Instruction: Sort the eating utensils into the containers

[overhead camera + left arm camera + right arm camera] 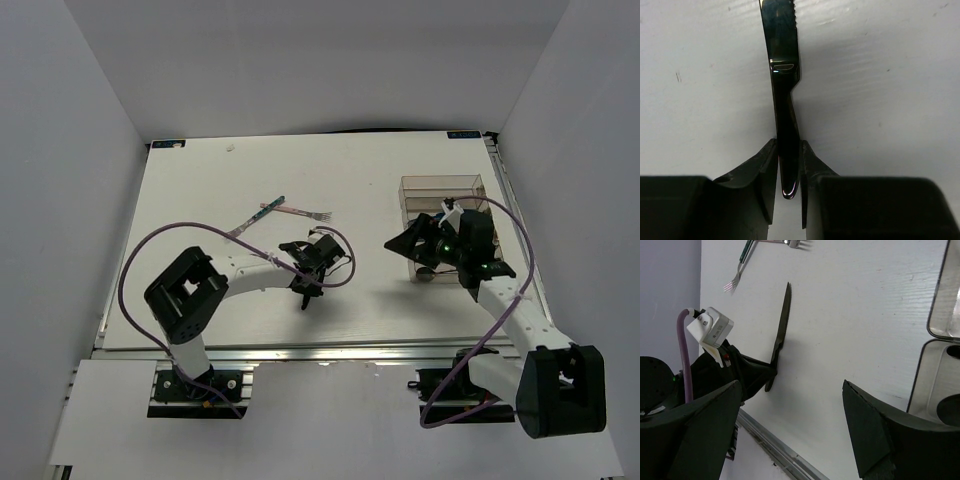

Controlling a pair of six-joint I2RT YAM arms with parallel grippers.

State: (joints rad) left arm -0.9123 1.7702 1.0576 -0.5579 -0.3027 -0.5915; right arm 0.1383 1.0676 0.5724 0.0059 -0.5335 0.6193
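Pinching the tail end of the black knife [785, 75], my left claw [788, 152] is clenched on the handle. My fingertips [767, 165] press its two narrow edges, and the serrated blade runs straight out ahead of me. The blade lies low over the white surface [200, 200], its shadow tight alongside. I cannot tell whether it has cleared the surface or rests on it.

Because I hold it so near the end, I judge the long blade could swing or slide out of my grip as I carry it.

Two forks [290, 212] lie farther out, near the middle of the surface, apart from me.

The tray [440, 181] stands well off to the right. My right claw [790, 410] hangs released in front of it, jaws spread wide and holding nothing. A direct reach across could knock that arm. A tilted knife could also catch on a divider instead of dropping into a narrow slot.
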